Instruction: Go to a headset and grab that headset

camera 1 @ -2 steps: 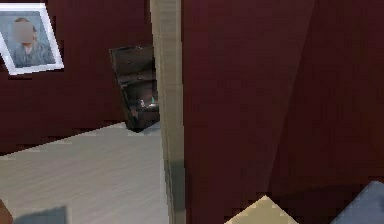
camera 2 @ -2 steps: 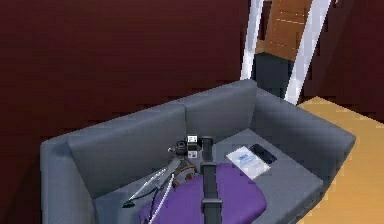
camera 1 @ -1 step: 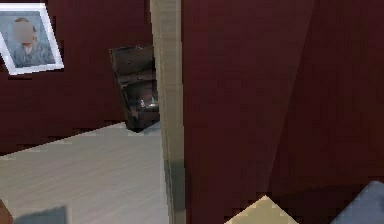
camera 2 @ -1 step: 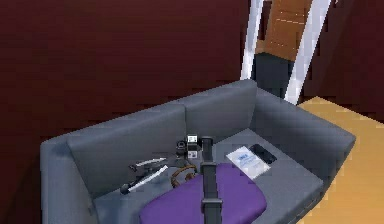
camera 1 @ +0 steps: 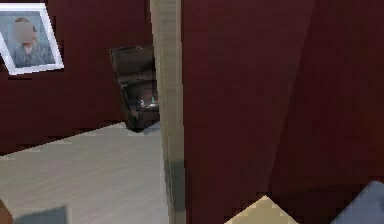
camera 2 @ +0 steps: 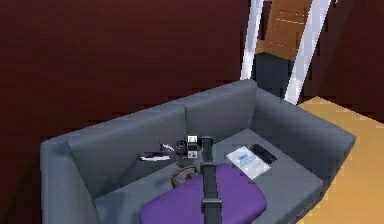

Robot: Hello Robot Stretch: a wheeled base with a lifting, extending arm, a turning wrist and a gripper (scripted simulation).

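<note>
Arm side view: brownish curved band, reads as the headset (camera 2: 182, 177), lies on the grey sofa (camera 2: 90, 160) seat at the far-left edge of the purple cushion (camera 2: 250, 188). Can't tell if it's touching the cushion or just beside it.

The gripper (camera 2: 186, 152) sits just past the cushion's far edge, a bit beyond the headset, on the arm (camera 2: 213, 190) that crosses the cushion. Released or clenched: cannot tell. Whether it holds anything: cannot tell either, as the sofa seat and small items lie right behind it. Over or beside the headset is also unclear.

Handling, my read:
- Light, so lift load is no issue.
- The band is probably stiff but springy and the ear cups padded. It'll swing or tilt if taken off-centre.
- Plastic could slip in the fingers.
- Best hold is likely mid-band, at the top of the arc, fingers across the thin section. Avoid the cups: bulky and soft.
- The soft seat gives, so pressing down may sink the headset or roll it toward the cushion.

Clutter: a small dark item (camera 2: 155, 155) beyond the cushion's left end and a flat white item (camera 2: 243, 160) beyond its right end, both apart from the headset.
</note>
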